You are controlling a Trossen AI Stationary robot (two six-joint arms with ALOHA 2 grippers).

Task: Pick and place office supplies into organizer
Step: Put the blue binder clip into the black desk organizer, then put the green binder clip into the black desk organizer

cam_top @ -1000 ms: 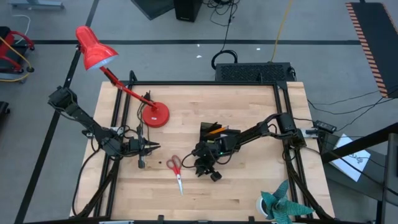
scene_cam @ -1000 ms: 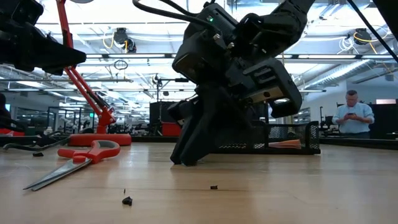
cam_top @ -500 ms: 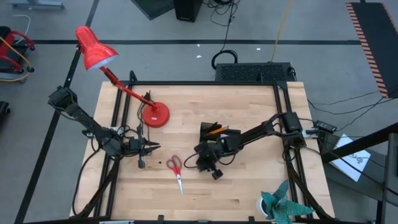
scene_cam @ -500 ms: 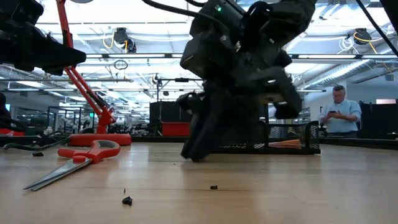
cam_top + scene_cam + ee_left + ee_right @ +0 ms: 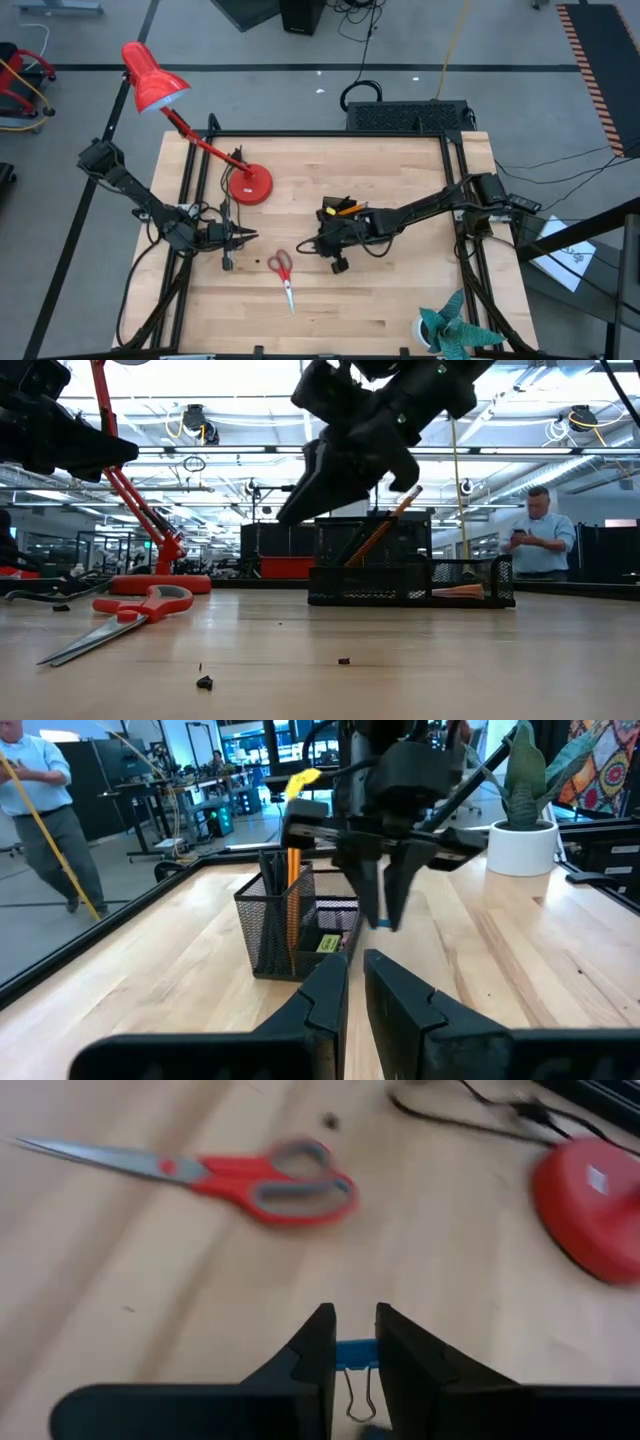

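The organizer, a black mesh tray with orange pencils and dark pens standing in it, sits mid-table and also shows in the low view and the left wrist view. Red-handled scissors lie flat on the wood near it. My right gripper hangs above the table just near of the organizer, shut on a small blue clip. My left gripper waits at the table's left, slightly open and level, holding nothing. My right gripper pinches the blue clip's body between its two fingers. The fingers slant downward, toward the table's left. The clip's wire handles stick out on the wrist side. The clip is lifted clear of the table.
A red desk lamp stands with its base at the far left. A teal leafy plant in a white pot sits at the near right corner. Small dark bits lie on the wood. A person stands beyond the table.
My right gripper has risen from the tabletop with the clip and tipped from pointing steeply down to a shallower slant, shifting slightly toward the organizer. The clip is now clear of the wood.
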